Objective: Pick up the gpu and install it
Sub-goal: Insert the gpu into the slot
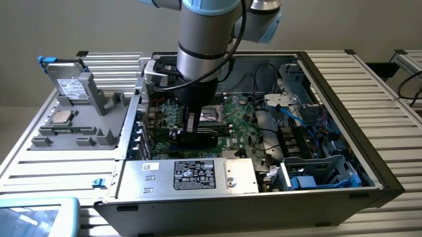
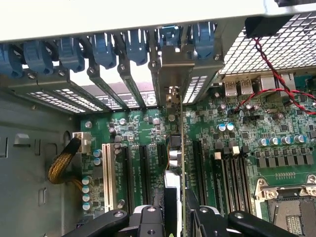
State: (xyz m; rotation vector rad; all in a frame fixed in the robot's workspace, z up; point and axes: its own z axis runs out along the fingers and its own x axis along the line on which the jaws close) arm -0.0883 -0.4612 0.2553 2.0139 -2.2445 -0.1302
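— Checking on progress: where is the gpu (image 2: 175, 163) at this moment?

— Inside the computer case (image 1: 343, 163), which lies open on the desk (image 1: 389, 89) in the middle of the exterior view. The wrist view catches the card edge-on, standing upright over the motherboard (image 2: 242, 148), in line with the long black expansion slots (image 2: 143, 168).

— And the pincer (image 2: 175, 219)?

— Closed on the gpu. A dark finger sits against each face of the card, with the board pinched between them. In the exterior view the pincer (image 1: 195, 132) hangs low over the motherboard, just left of the frame's centre, under the thick grey arm (image 1: 204, 44).

— So the pick-up part is done?

— I would say so. The card is carried in the grip and well inside the case. The grey holder (image 1: 72, 113) at the exterior view's left carries other parts.

— How near is it to installed?

— Its silver end bracket (image 2: 171, 74) stands at the rear wall of the case, beside the slot covers held by the row of blue clips (image 2: 103, 49), so the card looks lined up with its bay. The edge facing the motherboard is hidden, so I cannot tell whether the connector is in a slot or only just above it.

— What is left, then?

— By my judgement, the seating is not confirmed, and the card is not yet released from the grip.
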